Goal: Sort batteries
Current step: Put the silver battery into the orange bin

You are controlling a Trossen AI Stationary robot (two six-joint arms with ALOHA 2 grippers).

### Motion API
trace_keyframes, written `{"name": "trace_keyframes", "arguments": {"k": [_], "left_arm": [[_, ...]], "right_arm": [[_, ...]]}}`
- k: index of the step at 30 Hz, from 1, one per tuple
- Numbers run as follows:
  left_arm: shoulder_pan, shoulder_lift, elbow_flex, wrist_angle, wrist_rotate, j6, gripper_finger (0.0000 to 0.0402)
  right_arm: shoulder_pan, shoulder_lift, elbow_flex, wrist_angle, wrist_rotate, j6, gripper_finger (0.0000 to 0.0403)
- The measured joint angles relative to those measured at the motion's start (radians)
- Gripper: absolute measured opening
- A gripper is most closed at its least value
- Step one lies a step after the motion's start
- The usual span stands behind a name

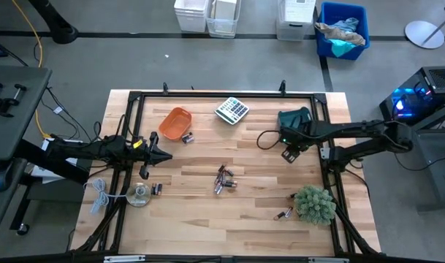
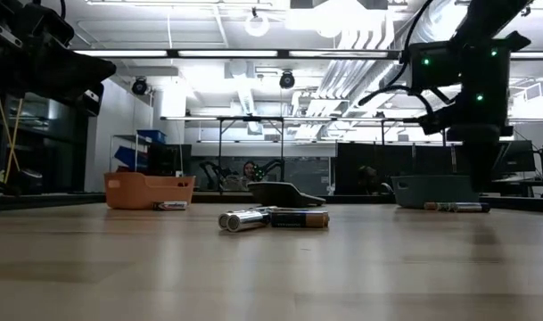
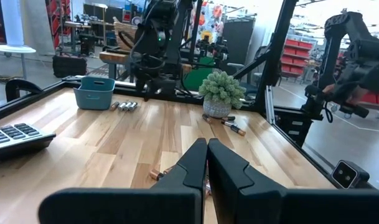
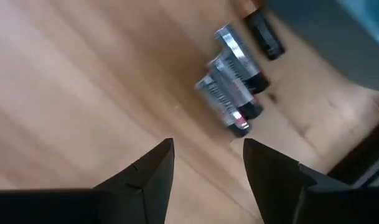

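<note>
High view first: we see the right gripper (image 1: 288,155) hanging over the bench (image 1: 207,212) just beside the teal bin (image 1: 295,119), at the far right part of the wood. Its own wrist view shows the fingers (image 4: 145,171) standing apart with nothing between them, and past them a small row of batteries (image 4: 233,93) lying side by side on the wood next to the bin — the same row shows by the teal bin in the left wrist view (image 3: 124,106).

The other batteries are scattered: a central cluster (image 1: 223,180) mid-bench, a pair (image 1: 283,215) beside the little green plant (image 1: 314,204), two (image 1: 186,136) touching or just beside the orange bowl (image 1: 175,123), and one more (image 1: 156,188) near the clear-and-metal disc (image 1: 139,194).

The left gripper (image 1: 162,155) waits at the left side of the bench, its fingers (image 3: 195,165) pressed together and holding nothing.

We judge the step in hand to be a visit to the sorted row by the teal bin — whether the right arm is adding to it or about to lift from it, we cannot tell. Much of the sorting remains, going by the loose cells. A next move would call for the open fingers to travel to the central cluster, straddle a single cell across its width, and close without nudging its neighbours, since these round cells will likely roll.
</note>
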Motion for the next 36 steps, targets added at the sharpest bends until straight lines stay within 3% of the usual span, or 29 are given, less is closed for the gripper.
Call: {"name": "trace_keyframes", "arguments": {"k": [13,22,31,36], "left_arm": [[0.0,0.0,0.0,0.0,0.0,0.0,0.0005],[0.0,0.0,0.0,0.0,0.0,0.0,0.0005],[0.0,0.0,0.0,0.0,0.0,0.0,0.0005],[0.0,0.0,0.0,0.0,0.0,0.0,0.0005]], "right_arm": [[-0.026,0.17,0.001,0.065,0.05,0.035,0.0176],[-0.045,0.175,0.001,0.062,0.071,-0.002,0.0176],[-0.091,0.227,0.005,0.117,-0.061,-0.152,0.0176],[-0.093,0.277,0.008,0.118,-0.09,-0.153,0.0176]]}}
